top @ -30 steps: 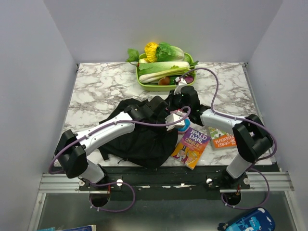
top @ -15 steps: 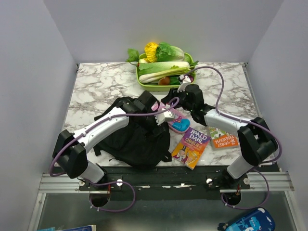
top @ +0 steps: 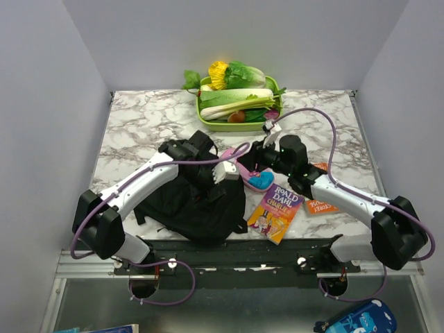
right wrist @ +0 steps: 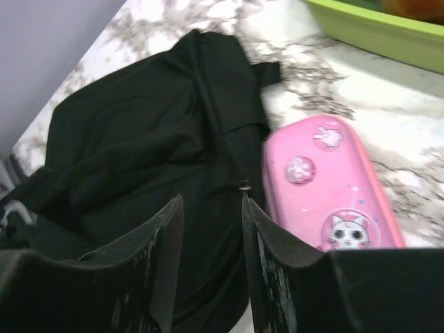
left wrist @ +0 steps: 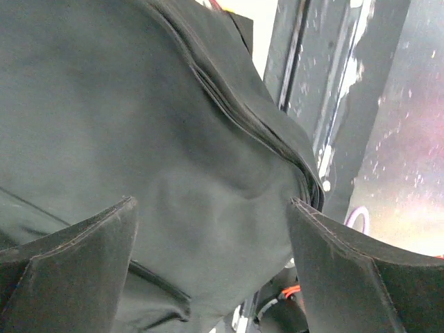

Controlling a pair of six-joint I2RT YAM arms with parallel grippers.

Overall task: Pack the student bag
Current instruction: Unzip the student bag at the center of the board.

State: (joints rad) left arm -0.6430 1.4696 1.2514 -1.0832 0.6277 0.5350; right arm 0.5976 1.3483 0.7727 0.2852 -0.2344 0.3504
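Inspecting the packing station finds the student bag point(top: 191, 205) lying slumped on the table point(top: 139, 125), left of centre and reaching its near edge, with no opening visibly held apart. The left fingers point(left wrist: 76, 267) stand spread wide over the black fabric, grasping nothing. The right fingers point(right wrist: 277, 270) are partly parted above the bag's right side, also empty. The pink pencil case point(right wrist: 326, 187) lies just beside the bag, outside it. The Roald Dahl book point(top: 276, 205) lies farther right.

Hazards, as judged:
- With neither arm gripping the fabric, the soft bag may sag shut, so an item pushed toward it would ride over the top.
- A low pass by the left fingers could snag a strap or zip and drag the bag off the near edge.
- Both wrists work close together near the pencil case, so collision is possible.
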